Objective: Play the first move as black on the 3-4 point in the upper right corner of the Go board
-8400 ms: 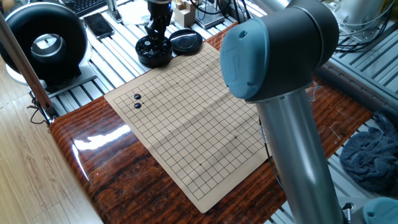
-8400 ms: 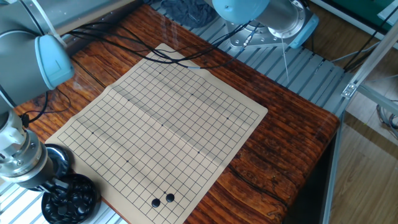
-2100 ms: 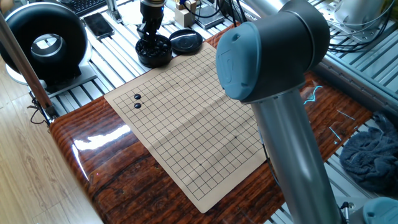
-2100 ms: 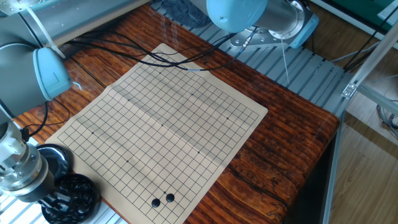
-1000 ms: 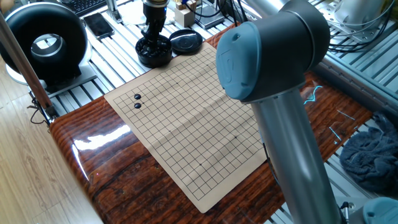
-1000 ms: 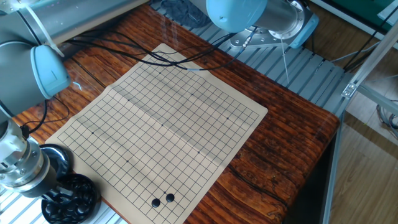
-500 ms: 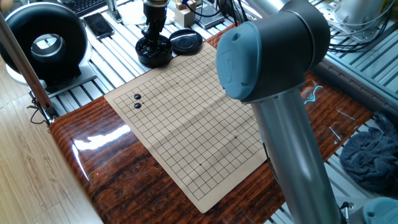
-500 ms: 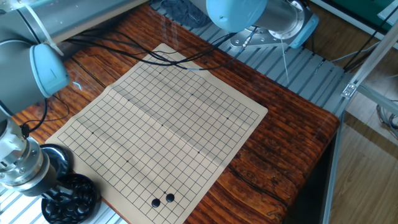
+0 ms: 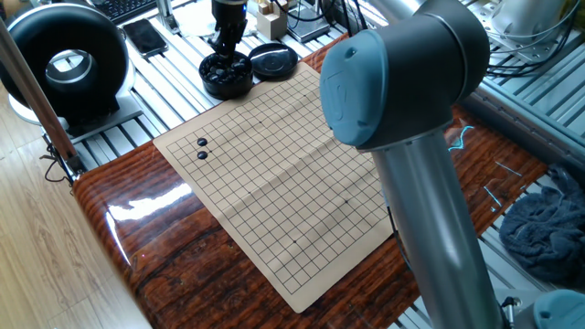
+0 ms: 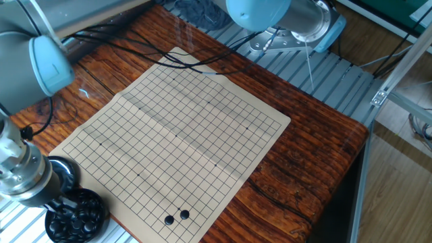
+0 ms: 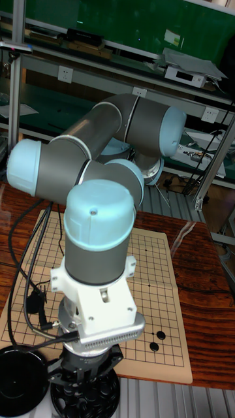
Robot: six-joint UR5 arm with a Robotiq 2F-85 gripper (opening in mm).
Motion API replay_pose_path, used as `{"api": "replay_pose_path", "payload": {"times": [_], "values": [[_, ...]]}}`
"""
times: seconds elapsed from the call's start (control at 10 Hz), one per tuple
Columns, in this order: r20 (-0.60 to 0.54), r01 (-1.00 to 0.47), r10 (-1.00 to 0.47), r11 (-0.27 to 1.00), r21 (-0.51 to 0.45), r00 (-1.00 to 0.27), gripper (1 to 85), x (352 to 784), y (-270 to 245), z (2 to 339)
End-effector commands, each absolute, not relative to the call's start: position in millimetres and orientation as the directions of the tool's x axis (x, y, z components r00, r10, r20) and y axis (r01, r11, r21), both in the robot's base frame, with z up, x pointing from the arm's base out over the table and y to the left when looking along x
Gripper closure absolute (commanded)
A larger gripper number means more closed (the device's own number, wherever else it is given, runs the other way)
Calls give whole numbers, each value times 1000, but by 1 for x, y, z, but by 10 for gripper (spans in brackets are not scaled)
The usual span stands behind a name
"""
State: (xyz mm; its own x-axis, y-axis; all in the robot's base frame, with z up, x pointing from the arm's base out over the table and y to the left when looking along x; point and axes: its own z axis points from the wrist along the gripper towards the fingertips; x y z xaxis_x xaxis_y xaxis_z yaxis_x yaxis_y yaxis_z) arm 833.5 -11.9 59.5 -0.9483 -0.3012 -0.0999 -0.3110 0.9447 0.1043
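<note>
The Go board (image 9: 274, 174) lies on the wooden table, with two black stones (image 9: 202, 149) side by side near one edge, also seen in the other fixed view as two black stones (image 10: 176, 217). A black bowl (image 9: 227, 77) full of black stones stands off the board's far corner. My gripper (image 9: 225, 43) hangs straight over this bowl (image 10: 75, 216), fingertips (image 10: 66, 202) at its rim level. The fingers look close together, but I cannot make out a stone between them. The two stones lie a few lines in from one board corner, around the 3-4 point.
The bowl's black lid (image 9: 272, 59) lies beside the bowl. A large round black device (image 9: 69, 64) stands at the back left. Cables (image 10: 135, 50) trail over the table by the board. My arm's elbow (image 9: 402, 82) looms over the board's right side.
The gripper has moved slightly sideways over the bowl and the elbow has shifted a little. The stones on the board have not moved.
</note>
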Motion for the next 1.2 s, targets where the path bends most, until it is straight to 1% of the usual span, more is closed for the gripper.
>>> {"api": "replay_pose_path", "payload": {"times": [0.0, 0.1, 0.2, 0.5, 0.8, 1.1], "values": [[-101, -191, -182, 977, 89, -978, 843, 830, -17, 80], [-106, -182, -173, 980, 81, -979, 843, 829, -19, 84], [-106, -160, -149, 982, 103, -983, 843, 825, -13, 91], [-87, -111, -101, 985, 130, -991, 843, 810, -2, 100], [-100, -32, -23, 996, 88, -995, 843, 808, 5, 103], [-95, 58, 64, 996, 62, -993, 843, 792, 22, 100]]}}
